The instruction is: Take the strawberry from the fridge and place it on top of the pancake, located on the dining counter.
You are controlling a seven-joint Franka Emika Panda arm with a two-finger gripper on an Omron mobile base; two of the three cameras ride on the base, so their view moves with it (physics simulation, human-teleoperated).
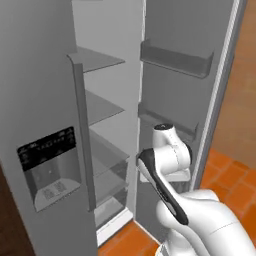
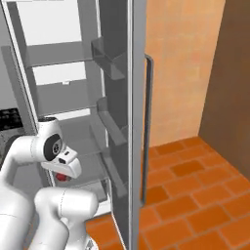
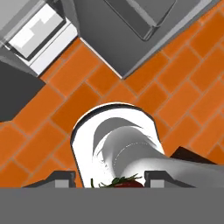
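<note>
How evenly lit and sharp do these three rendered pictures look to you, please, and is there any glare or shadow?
Left base view: flat, soft light, slightly blurred, no glare on the tall grey fridge. Right base view: the glass shelves look pale and washed; the orange floor tiles are evenly lit. Hand view: the tiles are crisp, with soft shading below; the small red strawberry sits dim between the gripper fingertips.

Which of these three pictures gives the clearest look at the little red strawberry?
The hand view: the small red strawberry with its green leaves sits at the bottom edge between the gripper tips. The right base view shows just a red speck under the white hand. I cannot pick it out in the left base view.
</note>
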